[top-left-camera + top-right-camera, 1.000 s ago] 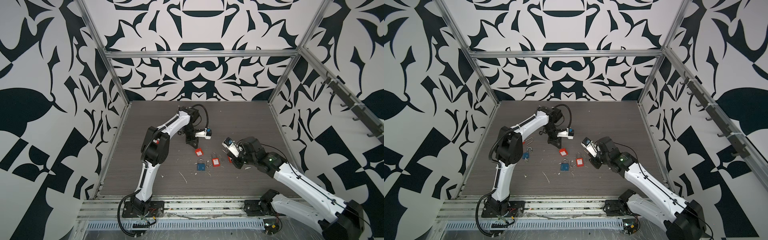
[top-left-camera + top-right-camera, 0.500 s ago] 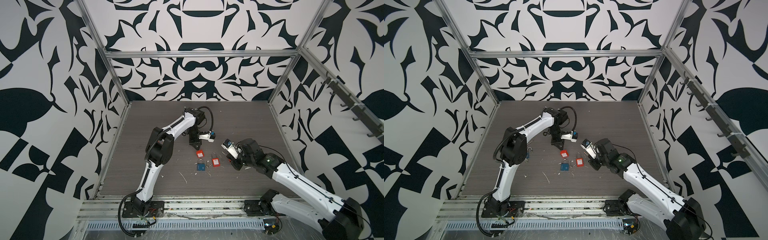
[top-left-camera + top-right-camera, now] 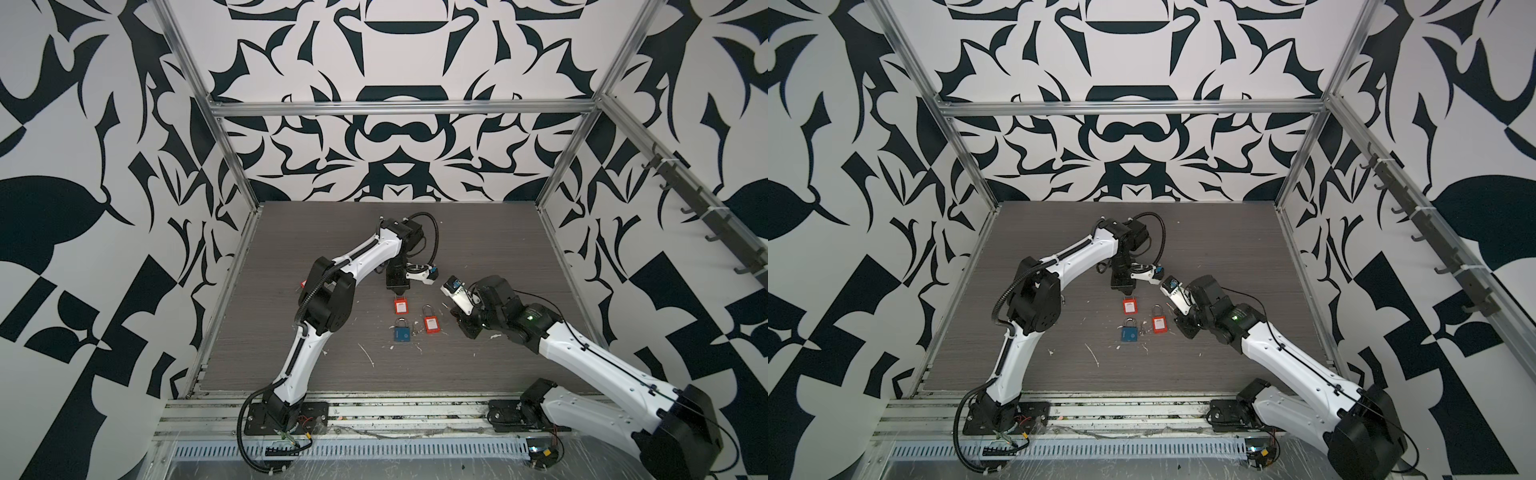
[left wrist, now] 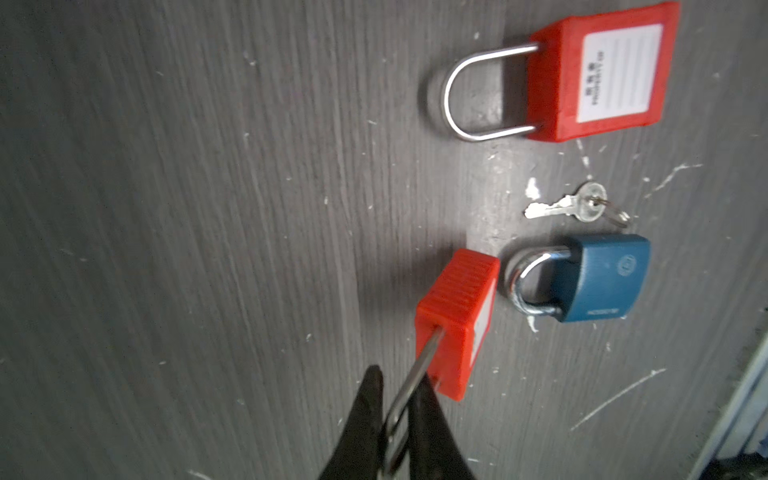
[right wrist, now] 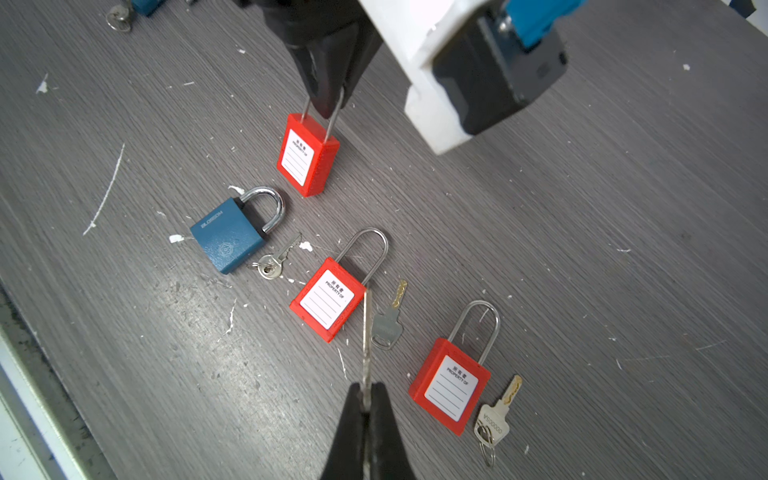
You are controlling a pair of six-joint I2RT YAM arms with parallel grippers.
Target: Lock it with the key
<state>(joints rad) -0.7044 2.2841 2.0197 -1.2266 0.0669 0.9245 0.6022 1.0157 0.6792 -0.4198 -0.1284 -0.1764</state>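
Note:
My left gripper (image 4: 401, 386) is shut on the steel shackle of a red padlock (image 4: 457, 320). The padlock hangs upright under the fingers, its base at or just above the table, near the middle in both top views (image 3: 400, 306) (image 3: 1129, 306). The right wrist view shows the same padlock (image 5: 307, 162), white label facing out. My right gripper (image 5: 365, 395) is shut on a key (image 5: 366, 332). The key's blade points out toward the held padlock and stops well short of it.
A blue padlock (image 5: 232, 237) with a small silver key (image 5: 272, 259) lies flat on the wooden table (image 3: 291, 340). Two more red padlocks lie flat, one (image 5: 328, 303) beside a key (image 5: 388, 324), the other (image 5: 451, 386) beside a ringed key (image 5: 494, 419).
The left gripper has turned a little above the red padlock, which stays in about the same place. The right gripper has stayed almost still with the key.

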